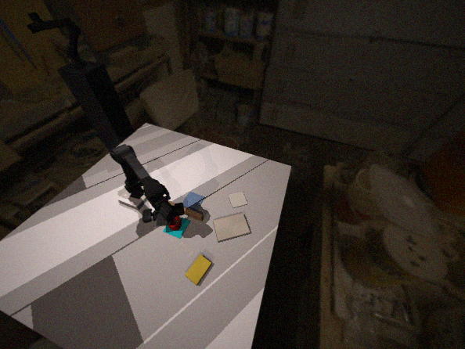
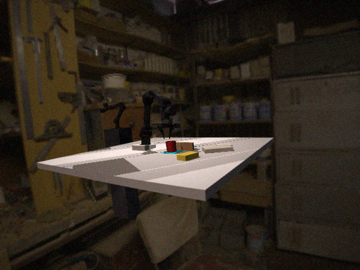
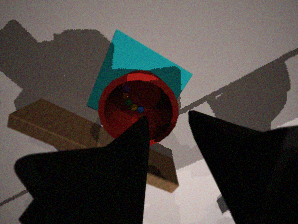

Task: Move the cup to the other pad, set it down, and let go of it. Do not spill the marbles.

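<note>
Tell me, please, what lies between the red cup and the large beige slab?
The brown wooden block lies between the red cup and the beige slab, seen in the top view.

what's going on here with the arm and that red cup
A single robot arm is working over a red cup of marbles that stands upright on a teal pad. The gripper is open and above the cup, not touching it, so the cup has been let go. A blue pad lies nearby, beyond a wooden block.
</note>
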Robot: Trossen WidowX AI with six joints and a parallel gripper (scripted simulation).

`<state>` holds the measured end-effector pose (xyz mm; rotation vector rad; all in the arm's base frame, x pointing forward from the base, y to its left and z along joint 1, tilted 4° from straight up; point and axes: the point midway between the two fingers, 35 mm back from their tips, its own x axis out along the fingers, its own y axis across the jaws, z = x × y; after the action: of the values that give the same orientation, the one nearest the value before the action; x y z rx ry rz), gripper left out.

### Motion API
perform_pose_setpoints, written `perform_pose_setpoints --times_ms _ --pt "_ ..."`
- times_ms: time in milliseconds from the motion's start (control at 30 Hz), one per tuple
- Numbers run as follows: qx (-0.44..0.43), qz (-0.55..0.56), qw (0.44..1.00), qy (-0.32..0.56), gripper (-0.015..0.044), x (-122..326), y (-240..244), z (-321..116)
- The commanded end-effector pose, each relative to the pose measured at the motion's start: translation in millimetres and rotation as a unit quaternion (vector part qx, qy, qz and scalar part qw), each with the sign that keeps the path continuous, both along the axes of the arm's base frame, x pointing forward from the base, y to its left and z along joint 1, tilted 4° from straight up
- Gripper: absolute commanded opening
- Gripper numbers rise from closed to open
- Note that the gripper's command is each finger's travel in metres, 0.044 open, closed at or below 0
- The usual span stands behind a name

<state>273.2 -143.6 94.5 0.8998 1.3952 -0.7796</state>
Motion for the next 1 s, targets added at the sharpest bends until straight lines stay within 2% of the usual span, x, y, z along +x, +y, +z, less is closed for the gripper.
perform_pose_setpoints --times_ms 0,267,967 --pt "0.000 0.000 1.000 0.000 0.0233 -0.1 0.0 -0.5" --pt "0.000 0.000 1.000 0.000 0.0440 0.2 -0.6 4.7" --pt "0.000 0.002 1.000 0.000 0.0440 -0.1 -5.3 63.2"
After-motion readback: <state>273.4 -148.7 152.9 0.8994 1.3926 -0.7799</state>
